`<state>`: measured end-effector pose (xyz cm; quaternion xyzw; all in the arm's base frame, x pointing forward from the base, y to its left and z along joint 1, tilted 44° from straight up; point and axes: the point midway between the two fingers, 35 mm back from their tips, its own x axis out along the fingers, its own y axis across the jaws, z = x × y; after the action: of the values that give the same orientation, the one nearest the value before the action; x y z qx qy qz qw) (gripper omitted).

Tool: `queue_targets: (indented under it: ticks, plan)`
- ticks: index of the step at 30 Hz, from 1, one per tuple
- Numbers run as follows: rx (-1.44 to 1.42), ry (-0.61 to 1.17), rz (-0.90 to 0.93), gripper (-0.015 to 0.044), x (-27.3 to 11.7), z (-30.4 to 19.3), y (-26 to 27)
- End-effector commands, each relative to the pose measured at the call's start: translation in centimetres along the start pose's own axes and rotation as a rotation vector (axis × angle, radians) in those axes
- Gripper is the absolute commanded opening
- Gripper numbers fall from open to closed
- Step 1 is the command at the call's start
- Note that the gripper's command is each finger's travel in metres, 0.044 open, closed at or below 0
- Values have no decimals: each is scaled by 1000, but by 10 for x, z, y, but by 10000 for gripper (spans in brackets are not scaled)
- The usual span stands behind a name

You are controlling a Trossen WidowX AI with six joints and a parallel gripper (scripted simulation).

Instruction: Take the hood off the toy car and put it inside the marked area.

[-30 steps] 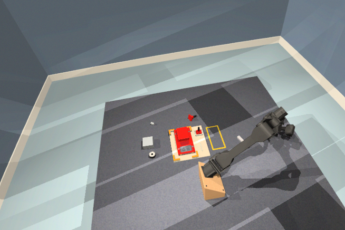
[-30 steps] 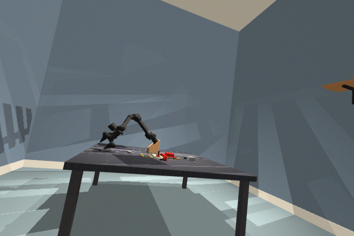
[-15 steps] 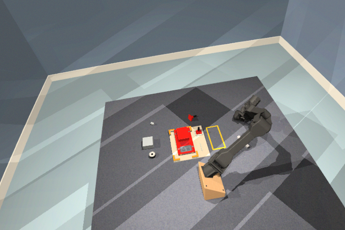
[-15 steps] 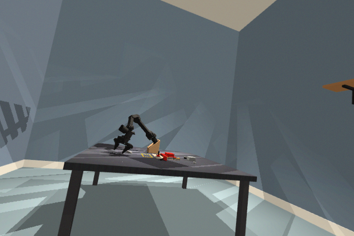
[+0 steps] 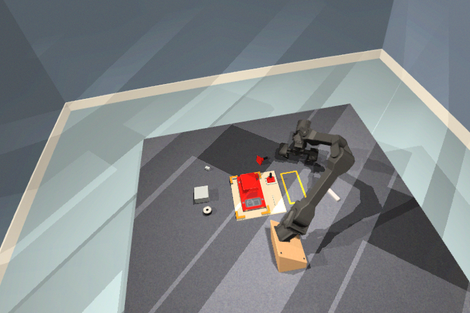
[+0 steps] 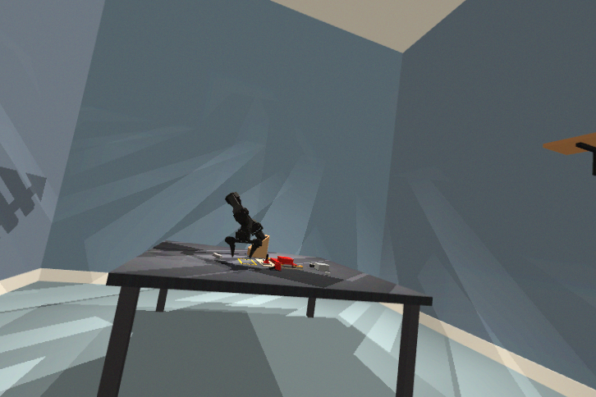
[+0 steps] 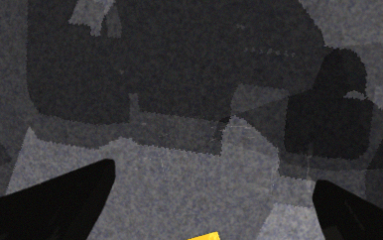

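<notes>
My jaws stand wide open with nothing between them, hovering over the dark tabletop just past the far end of the yellow marked area. The red hood sits on the toy car, on its tan board.

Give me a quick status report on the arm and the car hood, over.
Gripper open, empty, above the table beyond the yellow marked area. Hood on the toy car, untouched. Small red and black part seen between gripper and car.
</notes>
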<state>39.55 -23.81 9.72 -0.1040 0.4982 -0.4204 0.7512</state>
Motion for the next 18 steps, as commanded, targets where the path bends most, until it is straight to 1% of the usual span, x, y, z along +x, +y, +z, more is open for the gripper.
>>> queue_targets:
  ticks: [1,6,10,15,18]
  plan:
    - [-74,61,60,440,-14,-19,59]
    - [-198,147,97,440,-41,-59,127]
    - [-306,209,91,440,-65,-98,170]
    - [-423,264,22,440,-99,-154,208]
    - [-438,269,6,440,-104,-162,211]
